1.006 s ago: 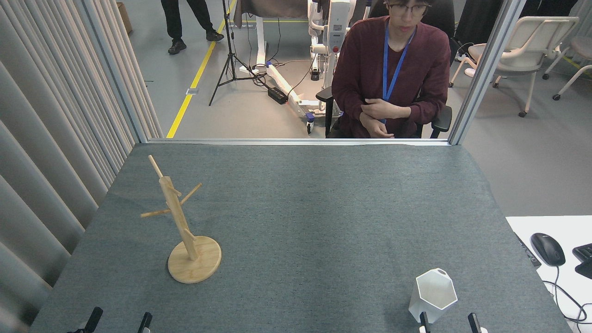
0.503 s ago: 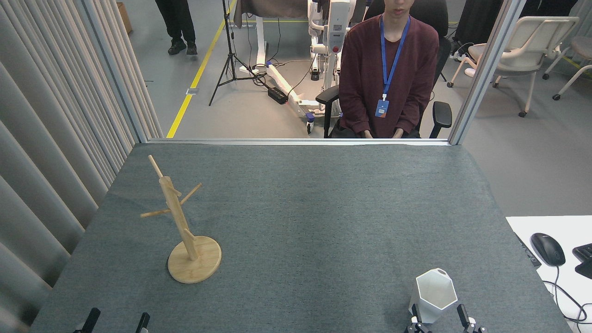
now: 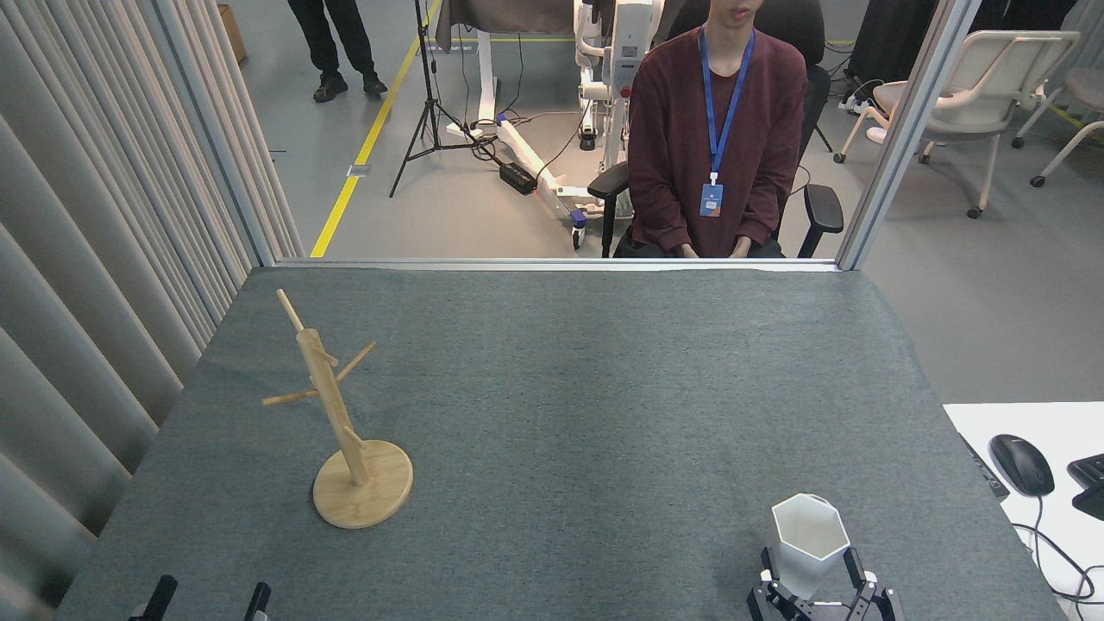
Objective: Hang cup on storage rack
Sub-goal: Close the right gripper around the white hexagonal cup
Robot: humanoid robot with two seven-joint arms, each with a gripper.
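Our right gripper [image 3: 816,593] sits at the near right edge of the counter [image 3: 569,414] with its two fingers either side of the lower body of the cup [image 3: 809,543]; they look closed against the cup's faceted sides, though whether the cup rests on the felt or is lifted clear we cannot tell. The cup stands upright, its long axis vertical and its hexagonal rim open toward us from above; the handle loop shows as a small bump at the far rim. The storage rack [image 3: 341,414] stands well apart to the left and farther away, its post leaning a little and its thin pegs angling up and out. So the coming move, as we judge it, is a long carry leftward across the bare grey felt, ending with the handle loop turned toward a peg. Our left gripper [image 3: 205,601] is nearer the rack, only its two dark fingertips showing at the bottom edge, spread apart and holding nothing. Beyond the counter's far edge a person [image 3: 716,129] sits facing us in an open lab floor.
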